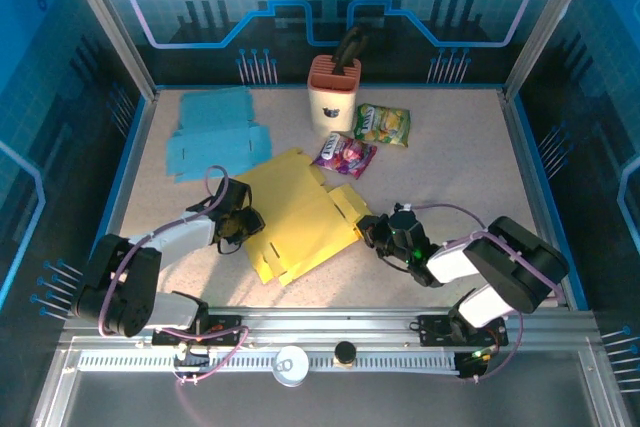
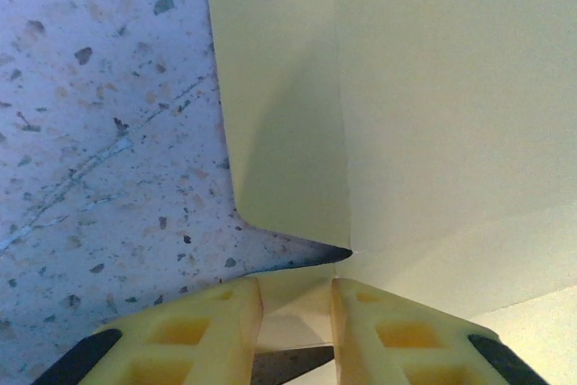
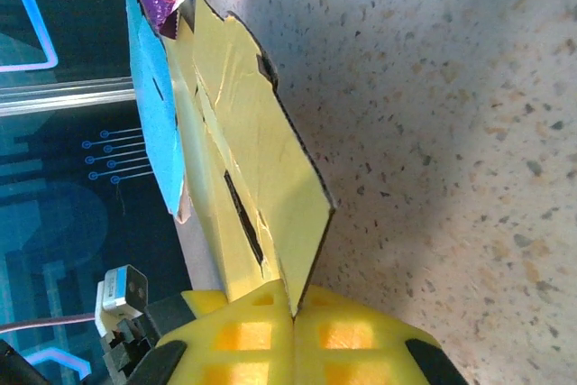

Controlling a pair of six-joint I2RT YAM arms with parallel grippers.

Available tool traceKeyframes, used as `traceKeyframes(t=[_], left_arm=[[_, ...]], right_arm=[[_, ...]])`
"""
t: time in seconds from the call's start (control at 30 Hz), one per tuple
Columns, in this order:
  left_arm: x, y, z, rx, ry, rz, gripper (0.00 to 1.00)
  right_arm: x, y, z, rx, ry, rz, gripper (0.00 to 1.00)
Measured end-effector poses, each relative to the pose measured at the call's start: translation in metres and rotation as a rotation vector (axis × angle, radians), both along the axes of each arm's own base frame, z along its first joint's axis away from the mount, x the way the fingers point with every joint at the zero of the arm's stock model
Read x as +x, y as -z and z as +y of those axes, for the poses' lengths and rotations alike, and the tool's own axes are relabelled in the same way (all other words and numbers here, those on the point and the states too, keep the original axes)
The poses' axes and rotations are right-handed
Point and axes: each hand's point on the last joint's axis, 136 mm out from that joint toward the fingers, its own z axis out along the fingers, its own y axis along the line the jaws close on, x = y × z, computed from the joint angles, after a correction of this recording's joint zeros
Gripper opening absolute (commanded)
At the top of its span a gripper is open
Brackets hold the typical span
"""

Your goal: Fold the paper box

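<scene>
The yellow paper box (image 1: 300, 212) lies unfolded and mostly flat in the middle of the table. My left gripper (image 1: 243, 224) is at its left edge. In the left wrist view the fingers (image 2: 216, 331) stand close together with a small yellow flap loose between them, and the box's panels (image 2: 433, 87) rise just beyond. My right gripper (image 1: 368, 230) is at the box's right side. In the right wrist view its gripper (image 3: 295, 313) is shut on the edge of a raised flap of the box (image 3: 261, 160), which stands up off the table.
A blue flat box sheet (image 1: 215, 142) lies at the back left. A white and orange holder (image 1: 333, 95) stands at the back centre, with a green snack packet (image 1: 384, 125) and a purple one (image 1: 344, 154) just behind the yellow box. Bare table spreads to the right.
</scene>
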Motion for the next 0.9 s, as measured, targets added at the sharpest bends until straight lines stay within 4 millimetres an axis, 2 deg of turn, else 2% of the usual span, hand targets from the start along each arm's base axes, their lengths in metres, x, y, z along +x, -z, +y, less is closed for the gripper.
traceKeyframes(t=[0.13,0.2,0.3,0.47,0.53,0.77,0.8,0.9], left_arm=[[-0.004,-0.009,-0.003,0.015,0.029,-0.015,0.57],[-0.009,-0.021,-0.006,0.046,0.055,-0.039,0.64],[-0.011,-0.065,-0.02,0.095,0.118,-0.152,0.67],[-0.01,-0.171,-0.05,0.142,0.219,-0.458,0.68],[-0.017,-0.198,-0.06,0.172,0.267,-0.542,0.68],[-0.043,-0.246,-0.086,0.422,0.446,-0.727,0.71],[-0.045,-0.254,-0.088,0.449,0.456,-0.752,0.77],[-0.05,-0.287,-0.091,0.515,0.471,-0.844,0.81]], right_arm=[[-0.001,-0.015,-0.002,0.003,0.001,-0.019,0.0],[-0.002,-0.024,-0.003,0.002,0.0,-0.027,0.0],[0.0,-0.049,-0.001,0.014,-0.001,-0.044,0.0],[0.008,-0.108,0.005,0.041,-0.001,-0.078,0.0],[0.012,-0.129,0.008,0.048,-0.001,-0.085,0.0],[0.037,-0.182,0.018,0.078,-0.004,-0.096,0.0],[0.041,-0.189,0.02,0.081,-0.004,-0.096,0.0],[0.056,-0.214,0.026,0.096,-0.009,-0.107,0.0]])
